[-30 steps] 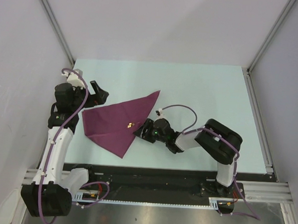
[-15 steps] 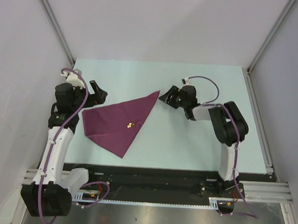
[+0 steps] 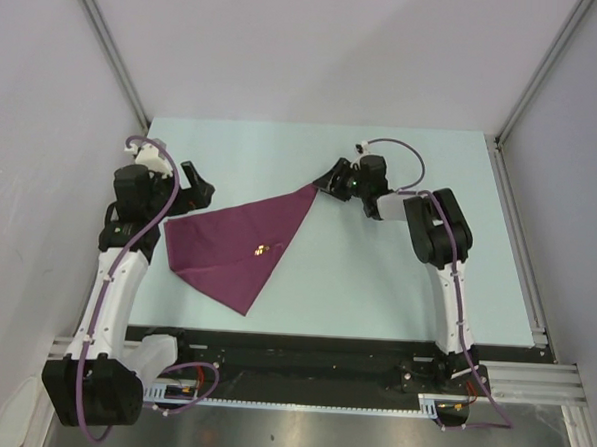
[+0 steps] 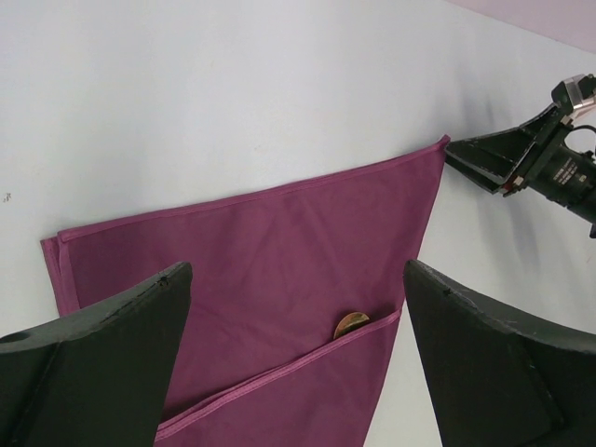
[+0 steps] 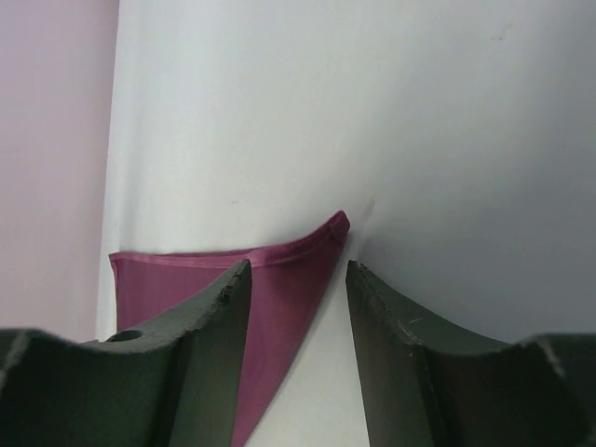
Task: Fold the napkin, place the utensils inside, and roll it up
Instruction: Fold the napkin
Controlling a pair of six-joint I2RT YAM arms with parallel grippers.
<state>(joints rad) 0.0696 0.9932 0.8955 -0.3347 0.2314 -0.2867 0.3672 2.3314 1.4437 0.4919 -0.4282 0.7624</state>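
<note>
Two claws, neither gripping | left claw [image 3: 198, 181] fully spread beside the folded magenta-purple cloth napkin [image 3: 227, 250], left of centre on the pale surface [image 3: 396, 269] | right claw [image 3: 327, 185] half-spread at its far tip | risk: you pinch one layer, the fold opens, the small gold-bowled spoon [image 4: 350, 323] slides out | hidden: spoon handle, under cloth.

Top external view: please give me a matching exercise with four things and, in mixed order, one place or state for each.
1. napkin
2. spoon
3. left end effector
4. right end effector

A. at the napkin's far pointed corner, jaws apart
B. wide open, near the napkin's left corner
C. folded into an uneven four-sided shape, flat on the table
D. mostly tucked under a fold, gold bowl peeking out

Pairs: 1-C, 2-D, 3-B, 4-A
</note>
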